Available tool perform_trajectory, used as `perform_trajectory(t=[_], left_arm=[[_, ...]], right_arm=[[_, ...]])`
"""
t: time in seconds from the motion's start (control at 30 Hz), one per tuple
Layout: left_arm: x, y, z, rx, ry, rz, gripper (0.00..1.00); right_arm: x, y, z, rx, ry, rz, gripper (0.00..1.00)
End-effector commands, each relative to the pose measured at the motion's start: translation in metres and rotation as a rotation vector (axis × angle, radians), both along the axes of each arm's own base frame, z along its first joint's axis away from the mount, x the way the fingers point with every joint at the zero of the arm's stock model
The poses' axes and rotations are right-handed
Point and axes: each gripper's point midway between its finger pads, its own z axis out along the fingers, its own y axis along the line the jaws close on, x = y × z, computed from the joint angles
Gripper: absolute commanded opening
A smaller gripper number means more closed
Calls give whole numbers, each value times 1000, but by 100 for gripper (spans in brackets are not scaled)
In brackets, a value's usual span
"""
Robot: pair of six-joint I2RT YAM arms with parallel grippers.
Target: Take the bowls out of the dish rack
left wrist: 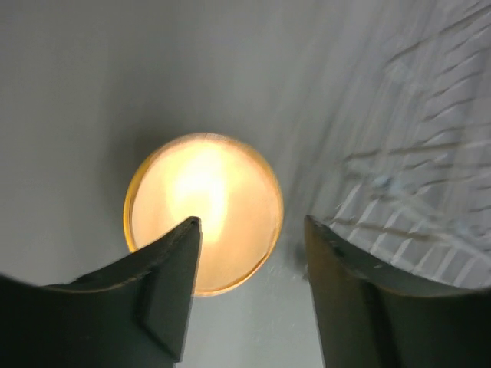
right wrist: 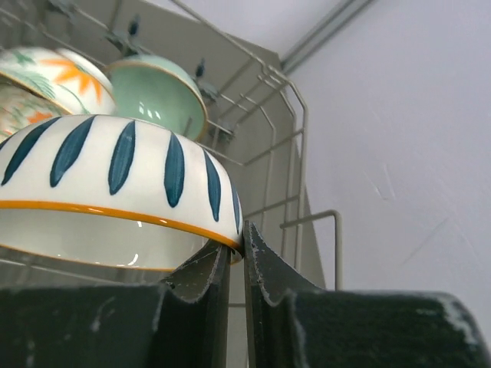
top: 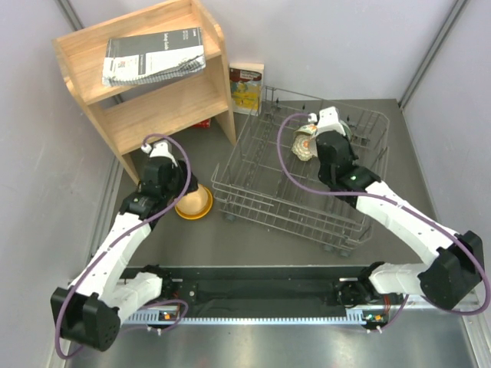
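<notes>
Dealing with the white bowl with dark stripes [right wrist: 115,192], tilted inside the dish rack [top: 265,201] toward its far right end. Pinching its orange-edged rim between the nearly closed fingers of the right gripper [right wrist: 244,253], so apparently taking hold just ahead of a lift. Probably needing next a straight rise clear of the wires and the neighbouring bowls before swinging out over the table [top: 253,245], and keeping the pinch firm, having only a thin rim to hold. Crowding close behind it, a pale green bowl [right wrist: 157,92] and a floral bowl [right wrist: 54,77], both leaning among the tines. Further out, left of the rack, holding the left gripper [left wrist: 252,222] spread wide and empty above an orange bowl [left wrist: 203,211], sitting upright on the table just beside the rack's near left corner and so counting as already unloaded. Finding a tan bowl inside the orange one. Barely making out the striped bowl from above, behind the right wrist. Not managing to tell whether resting on the wires underneath, the fingers cutting off its lower edge. Seeing the rack only as a blur in the left wrist view.
</notes>
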Motion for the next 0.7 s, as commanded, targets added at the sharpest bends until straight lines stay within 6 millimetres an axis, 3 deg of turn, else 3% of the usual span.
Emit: perform_trajectory(t=[0.0, 0.17, 0.3, 0.5, 0.67], left_arm=[[29, -8, 106, -27, -367, -61, 66], [42, -20, 140, -22, -447, -134, 66], [52, -40, 149, -54, -468, -232, 66], [56, -84, 169, -157, -520, -437, 65], [51, -128, 170, -145, -508, -582, 66]], right_arm=[[2, 16, 71, 235, -167, 89, 0], [6, 50, 69, 344, -103, 238, 0], [5, 76, 60, 403, -38, 356, 0], [1, 106, 51, 500, 30, 473, 0], [4, 126, 46, 582, 57, 518, 0]])
